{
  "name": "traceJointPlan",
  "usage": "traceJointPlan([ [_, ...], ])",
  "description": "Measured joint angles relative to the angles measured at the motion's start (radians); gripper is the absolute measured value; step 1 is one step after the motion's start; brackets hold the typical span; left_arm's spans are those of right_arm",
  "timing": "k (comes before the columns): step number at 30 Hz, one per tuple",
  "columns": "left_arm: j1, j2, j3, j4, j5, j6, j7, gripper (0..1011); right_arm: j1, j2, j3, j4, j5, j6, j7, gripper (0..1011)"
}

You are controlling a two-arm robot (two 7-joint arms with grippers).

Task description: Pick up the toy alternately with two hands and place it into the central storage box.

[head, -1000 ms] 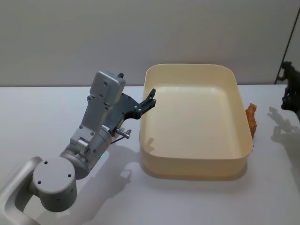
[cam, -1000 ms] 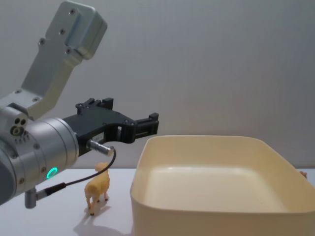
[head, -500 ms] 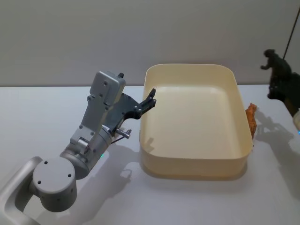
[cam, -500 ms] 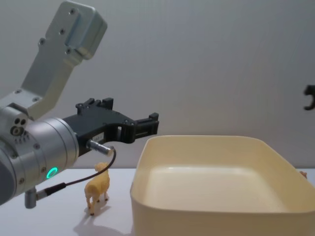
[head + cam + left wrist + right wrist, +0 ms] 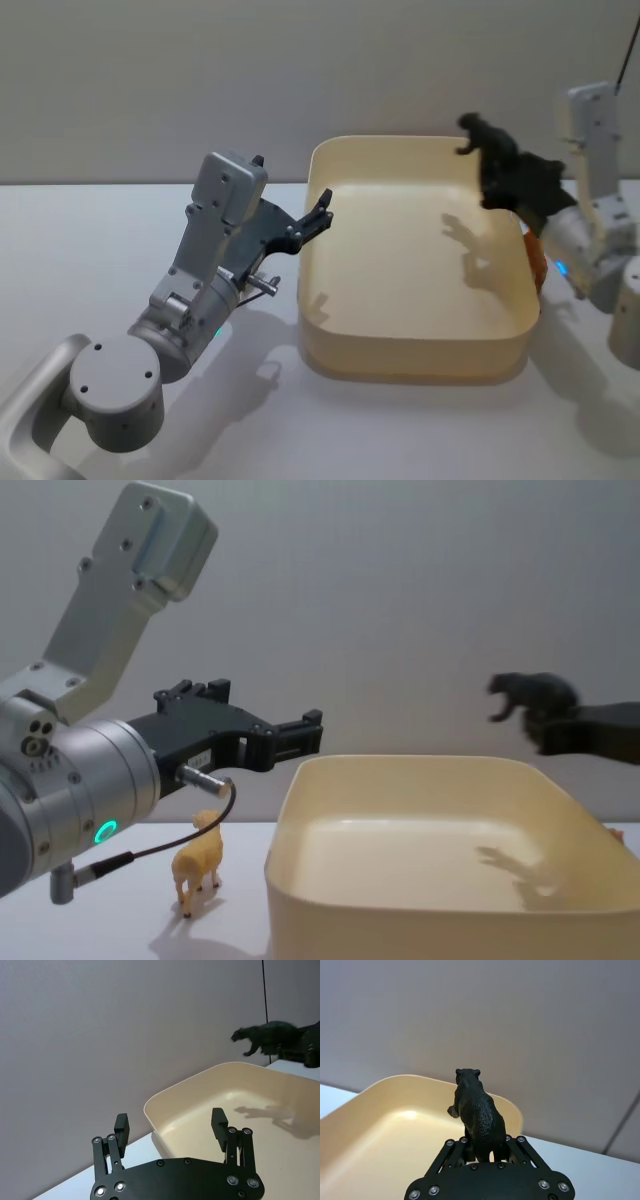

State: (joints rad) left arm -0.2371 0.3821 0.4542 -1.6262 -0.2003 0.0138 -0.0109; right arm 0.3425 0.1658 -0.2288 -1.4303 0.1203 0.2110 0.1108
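Note:
My right gripper (image 5: 508, 188) is shut on a black toy animal (image 5: 489, 145) and holds it in the air above the far right part of the central storage box (image 5: 410, 358), a cream-yellow tub. In the right wrist view the black toy animal (image 5: 477, 1115) stands up between the shut fingers of my right gripper (image 5: 482, 1152), over the box (image 5: 375, 1130). My left gripper (image 5: 170, 1127) hangs open and holds nothing, beside the box's left rim (image 5: 305, 290). The toy's shadow falls on the box floor.
A small yellow sheep toy (image 5: 198, 865) stands on the table left of the box, under my left arm (image 5: 80, 790). An orange toy (image 5: 538, 262) lies against the outside of the box's right wall. The white table (image 5: 80, 230) runs back to a grey wall.
My right gripper has come in from the right edge with the black toy, moving left to above the box. The left arm has not moved.

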Motion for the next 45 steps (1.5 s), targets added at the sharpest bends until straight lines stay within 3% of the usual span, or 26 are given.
traceJointPlan([
  [7,0.0,0.0,0.0,0.0,0.0,0.0,0.0,1000,0.065,-0.046,-0.03,0.081,-0.021,0.02,0.054,393],
  [13,0.0,0.0,0.0,0.0,0.0,0.0,0.0,1000,0.092,-0.065,-0.043,0.114,-0.03,0.026,0.077,592],
  [18,0.0,0.0,0.0,0.0,0.0,0.0,0.0,1001,0.091,-0.063,-0.04,0.113,-0.03,0.026,0.075,733],
  [26,0.0,0.0,0.0,0.0,0.0,0.0,0.0,1001,0.052,-0.029,-0.009,0.056,-0.005,0.031,0.043,974],
  [45,0.0,0.0,0.0,0.0,0.0,0.0,0.0,1000,-0.115,0.083,0.07,-0.176,0.1,0.109,0.011,1001],
])
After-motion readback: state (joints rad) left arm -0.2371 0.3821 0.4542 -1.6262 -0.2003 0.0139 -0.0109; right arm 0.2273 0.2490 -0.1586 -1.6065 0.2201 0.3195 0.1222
